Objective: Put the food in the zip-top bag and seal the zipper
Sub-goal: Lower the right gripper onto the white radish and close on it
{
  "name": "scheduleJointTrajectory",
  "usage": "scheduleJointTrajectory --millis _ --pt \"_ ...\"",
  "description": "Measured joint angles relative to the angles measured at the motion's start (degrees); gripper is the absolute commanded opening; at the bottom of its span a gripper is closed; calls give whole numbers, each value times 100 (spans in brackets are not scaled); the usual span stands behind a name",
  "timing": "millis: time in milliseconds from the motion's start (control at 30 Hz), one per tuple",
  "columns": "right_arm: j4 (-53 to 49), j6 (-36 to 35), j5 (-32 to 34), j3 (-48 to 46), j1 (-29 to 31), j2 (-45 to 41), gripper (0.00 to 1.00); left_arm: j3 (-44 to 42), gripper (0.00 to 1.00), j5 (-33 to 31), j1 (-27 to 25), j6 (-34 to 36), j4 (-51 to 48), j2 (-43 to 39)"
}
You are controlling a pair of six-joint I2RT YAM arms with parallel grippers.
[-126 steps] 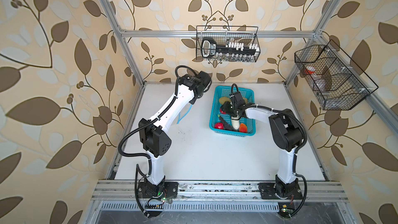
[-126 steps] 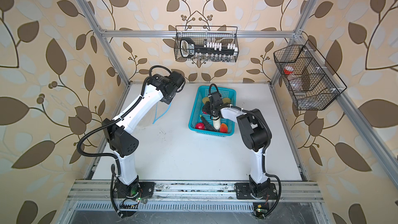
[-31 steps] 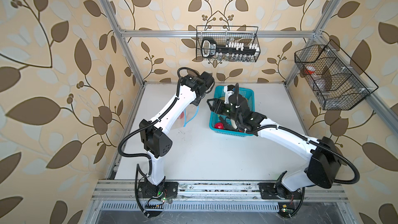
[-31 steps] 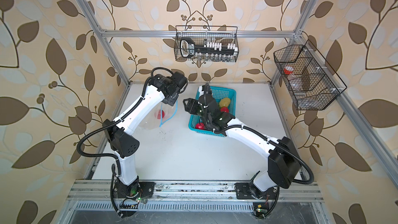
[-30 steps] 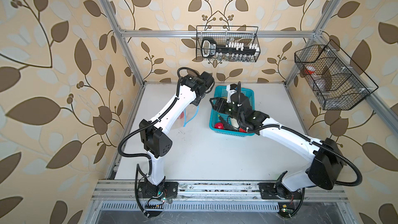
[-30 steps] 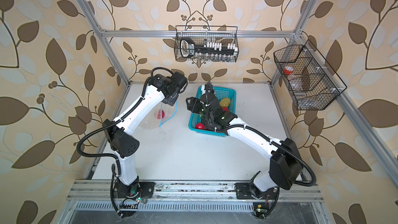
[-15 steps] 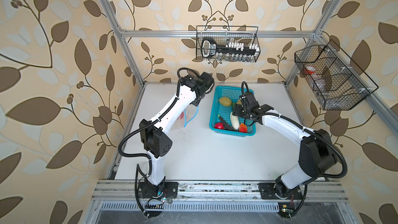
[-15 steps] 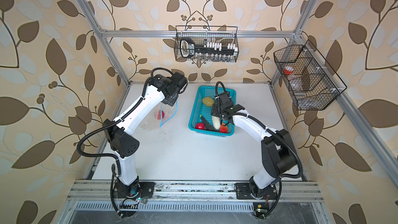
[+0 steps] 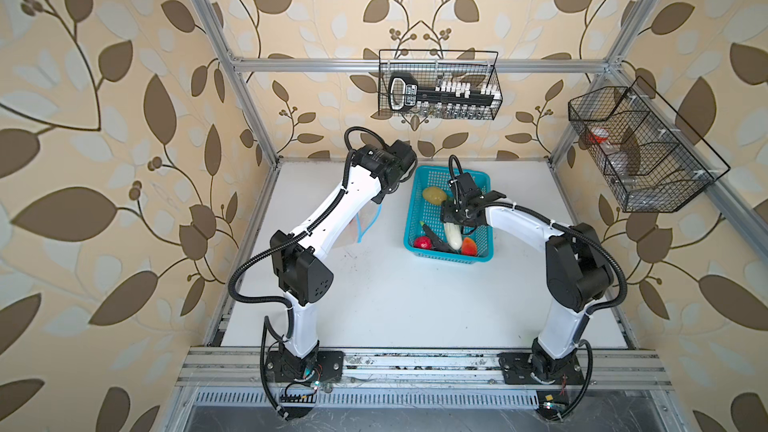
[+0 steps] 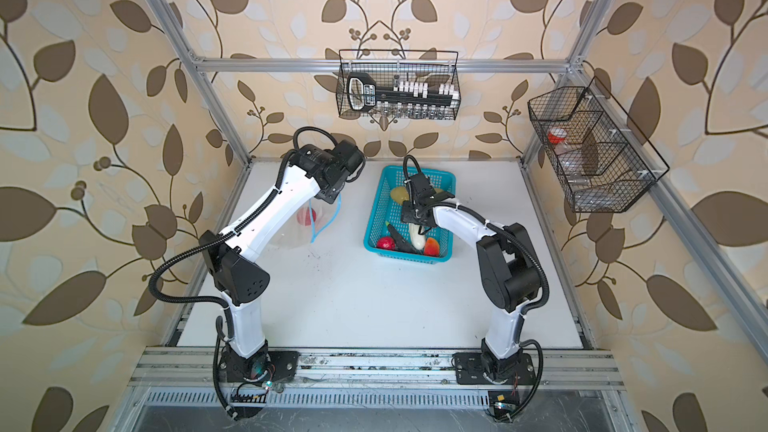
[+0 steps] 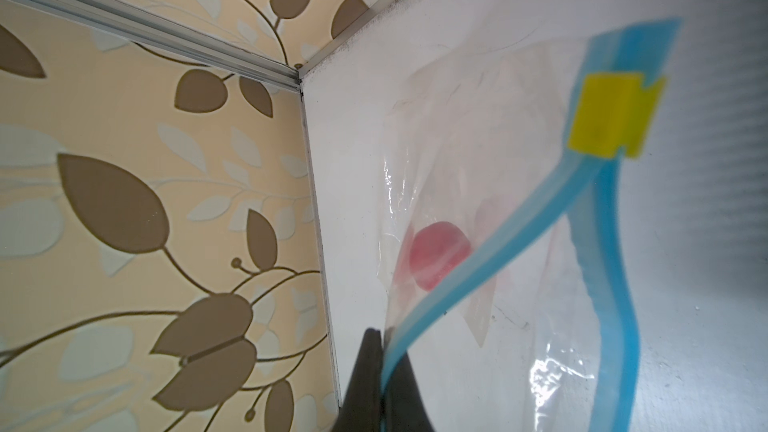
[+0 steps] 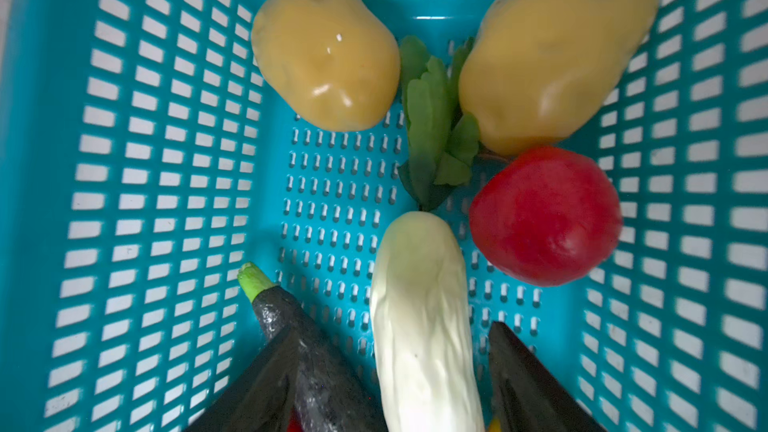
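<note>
White desk (image 9: 415, 305): right claw (image 12: 390, 330) back over basket (image 9: 449, 258), jaws apart astride cucumber (image 12: 419, 284), likely the next pick. Left claw (image 11: 380, 349) stays pinched on zipper (image 11: 478, 264) at its back end; one tomato (image 11: 436, 259) bagged.

Your clear plastic zip-top bag (image 11: 449, 139) is open, light-blue zipper strip (image 11: 602, 268) parted, one red tomato (image 11: 436, 253) inside. Other toy vegetables (image 12: 419, 317) sit in the turquoise basket (image 12: 145, 160).
</note>
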Motion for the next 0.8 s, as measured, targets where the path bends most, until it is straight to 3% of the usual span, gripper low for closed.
scheduleJointTrajectory --millis 267,400,600,800 --pt "-264 -125 48 269 -9 632 67 0 0 4 -2 -4 -57 0" --pt "-365 -181 92 358 -22 702 57 -2 0 4 -4 -4 -63 0" --pt "-389 -243 101 527 -70 726 51 -96 0 -17 -162 -4 -70 0" --pt "-396 -280 61 599 -103 809 54 -149 0 -129 -339 -4 -76 0"
